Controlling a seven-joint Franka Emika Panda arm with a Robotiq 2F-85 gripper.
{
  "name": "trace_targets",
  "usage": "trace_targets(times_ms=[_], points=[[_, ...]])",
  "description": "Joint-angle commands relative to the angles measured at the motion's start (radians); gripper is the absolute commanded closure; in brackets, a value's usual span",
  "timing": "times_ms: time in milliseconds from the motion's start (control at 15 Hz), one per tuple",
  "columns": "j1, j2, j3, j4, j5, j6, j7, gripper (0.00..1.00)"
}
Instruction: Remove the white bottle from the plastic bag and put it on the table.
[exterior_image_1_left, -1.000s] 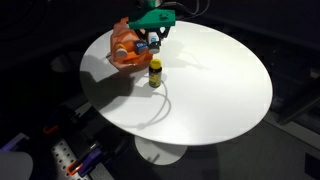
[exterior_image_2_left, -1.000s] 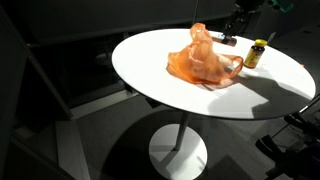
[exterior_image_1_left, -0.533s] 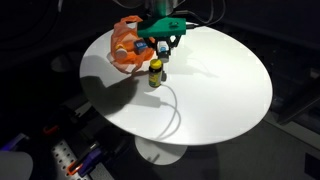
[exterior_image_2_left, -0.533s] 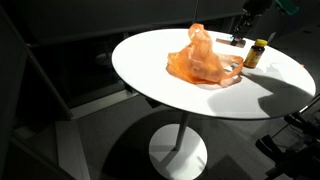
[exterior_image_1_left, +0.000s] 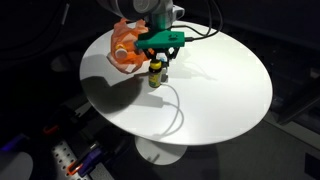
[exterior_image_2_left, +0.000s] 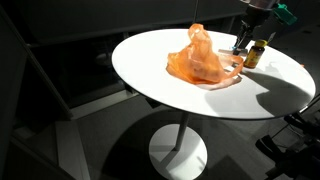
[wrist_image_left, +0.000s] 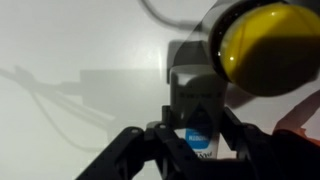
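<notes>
A small white bottle (wrist_image_left: 195, 105) with a blue label sits between my gripper's fingers (wrist_image_left: 196, 150) in the wrist view, and the fingers are shut on it. In both exterior views the gripper (exterior_image_1_left: 160, 55) (exterior_image_2_left: 243, 42) hangs low over the round white table (exterior_image_1_left: 225, 90) (exterior_image_2_left: 150, 55). It is just beside a dark bottle with a yellow cap (exterior_image_1_left: 154, 72) (exterior_image_2_left: 257, 52) (wrist_image_left: 265, 45) that stands upright. The crumpled orange plastic bag (exterior_image_1_left: 124, 48) (exterior_image_2_left: 200, 58) lies next to it, apart from the gripper.
The shadow of a thin cable (exterior_image_1_left: 172, 108) loops across the table near the yellow-capped bottle. The table edge drops to a dark floor with a white pedestal base (exterior_image_2_left: 178, 155). A metal plate with rows of holes (exterior_image_1_left: 66, 158) lies on the floor.
My gripper has moved away from the orange bag and down toward the table, carrying the white bottle, and now sits beside the yellow-capped bottle.
</notes>
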Motion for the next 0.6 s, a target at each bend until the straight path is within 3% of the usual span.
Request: trace_targets(times_ms=[0,267,333,400,533], points=[[-0.005,0.008,0.000,0.000,-0.060,-0.054,0.047,0.75],[-0.015,0.027,0.012,0.003,-0.052,-0.107,0.039,0.75],[-0.017,0.028,0.014,0.005,-0.046,-0.117,0.036,0.58],[-0.019,0.024,0.017,0.005,-0.040,-0.126,0.031,0.25],[-0.022,0.006,0.023,0.005,-0.028,-0.146,0.025,0.18]])
